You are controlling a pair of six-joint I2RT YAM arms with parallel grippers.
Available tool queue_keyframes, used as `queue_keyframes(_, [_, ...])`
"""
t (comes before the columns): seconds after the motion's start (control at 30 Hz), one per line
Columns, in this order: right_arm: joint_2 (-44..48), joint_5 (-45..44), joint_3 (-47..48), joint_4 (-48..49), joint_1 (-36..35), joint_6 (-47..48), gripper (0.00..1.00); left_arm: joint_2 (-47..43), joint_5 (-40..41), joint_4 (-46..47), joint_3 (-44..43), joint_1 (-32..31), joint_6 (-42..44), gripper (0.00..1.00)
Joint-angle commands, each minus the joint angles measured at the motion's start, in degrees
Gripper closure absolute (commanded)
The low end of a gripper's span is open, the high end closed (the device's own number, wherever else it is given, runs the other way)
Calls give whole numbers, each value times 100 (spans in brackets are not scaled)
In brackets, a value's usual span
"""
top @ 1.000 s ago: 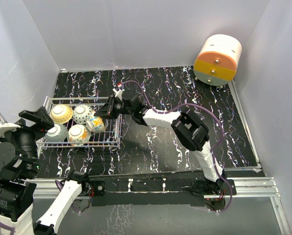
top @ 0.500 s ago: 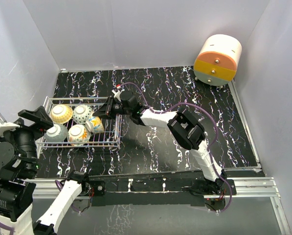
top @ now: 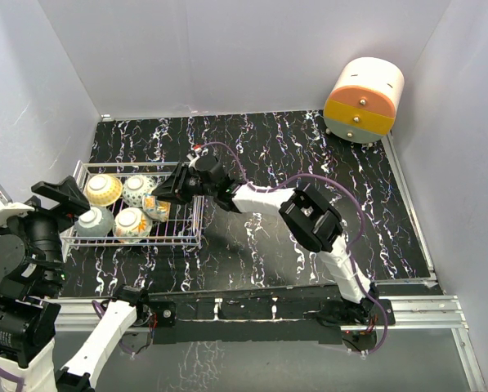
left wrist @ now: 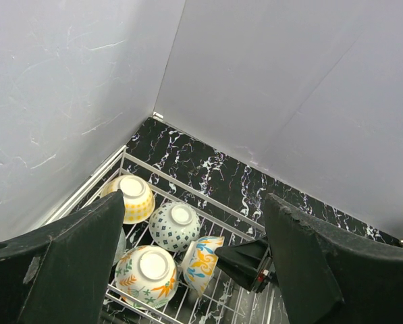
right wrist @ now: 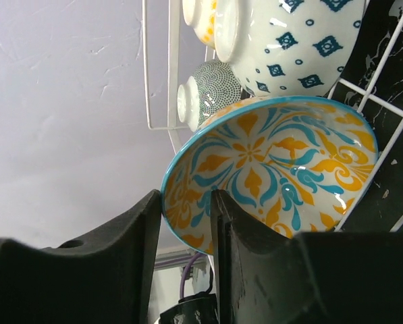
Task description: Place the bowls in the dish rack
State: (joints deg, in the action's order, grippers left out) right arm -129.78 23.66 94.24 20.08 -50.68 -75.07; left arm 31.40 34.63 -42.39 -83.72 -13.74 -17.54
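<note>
The white wire dish rack (top: 136,242) sits at the left of the worktop (top: 309,163). Inside it, upside down, lie a yellow bowl (top: 102,189), a blue-patterned bowl (top: 137,190), a grey bowl (top: 96,222) and a flowered bowl (top: 132,223). A teal-rimmed bowl (top: 158,207) leans on edge beside them.

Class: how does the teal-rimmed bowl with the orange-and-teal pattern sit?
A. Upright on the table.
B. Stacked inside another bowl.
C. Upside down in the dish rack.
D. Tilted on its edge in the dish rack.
D: the teal-rimmed bowl stands tilted on its edge inside the dish rack, its patterned inside facing sideways.
</note>
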Motion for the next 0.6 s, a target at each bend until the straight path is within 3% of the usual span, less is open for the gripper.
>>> queue_keyframes(0.0, [227, -734, -122, -1323, 84, 330, 64, 94, 64, 38, -153, -33, 93, 18])
queue_keyframes(0.57, [840, -1778, -178, -2604, 84, 1067, 74, 76, 13, 35, -76, -30, 15, 18])
